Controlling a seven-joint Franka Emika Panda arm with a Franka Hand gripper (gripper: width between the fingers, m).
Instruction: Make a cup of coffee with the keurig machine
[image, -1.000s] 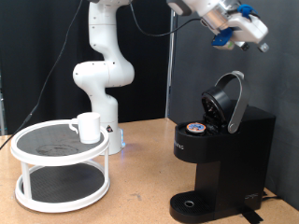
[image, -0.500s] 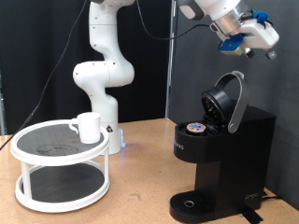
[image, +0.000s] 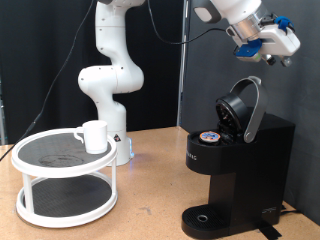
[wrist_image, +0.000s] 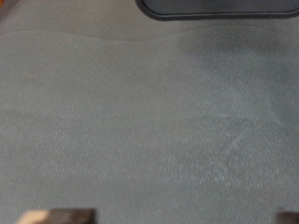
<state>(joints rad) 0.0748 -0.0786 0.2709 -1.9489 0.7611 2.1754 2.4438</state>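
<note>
Tool (image: 272, 45), grip state unclear, high above open-lidded keurig machine (image: 235, 160); cup (image: 94, 136) well apart.

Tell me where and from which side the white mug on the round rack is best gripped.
Probably the cup by its rim, coming straight down: it stands upright on the top tier of the white rack with nothing over it. Its handle points toward the exterior view's left and looks small for two fingers. The gripper is high above the keurig machine, whose lid is up with a pod seated.

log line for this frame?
gripper: above keurig machine, holds nothing seen | lid: open | pod: in brewer | cup: on rack
</note>
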